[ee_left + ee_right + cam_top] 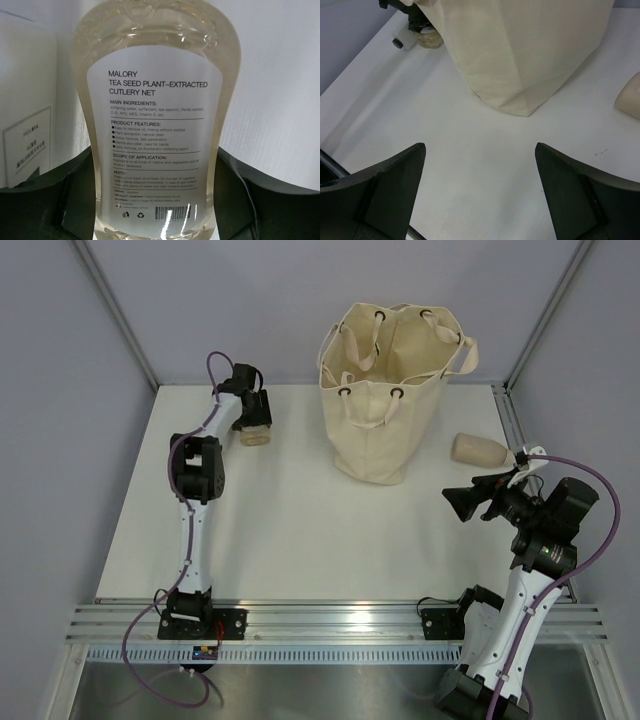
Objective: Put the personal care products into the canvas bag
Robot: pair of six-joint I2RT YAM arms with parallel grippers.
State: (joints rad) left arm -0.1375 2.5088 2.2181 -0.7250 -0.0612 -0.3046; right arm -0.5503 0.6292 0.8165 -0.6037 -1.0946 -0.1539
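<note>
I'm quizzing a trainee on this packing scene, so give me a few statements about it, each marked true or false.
1. The canvas bag stands upright with its mouth open. True.
2. The right claw holds a bottle. False: it is open with nothing between its fingers.
3. A peach bottle lies on the table to the right of the bag. True.
4. The left claw hovers over the bag. False: it is at a clear labelled bottle left of the bag.
</note>
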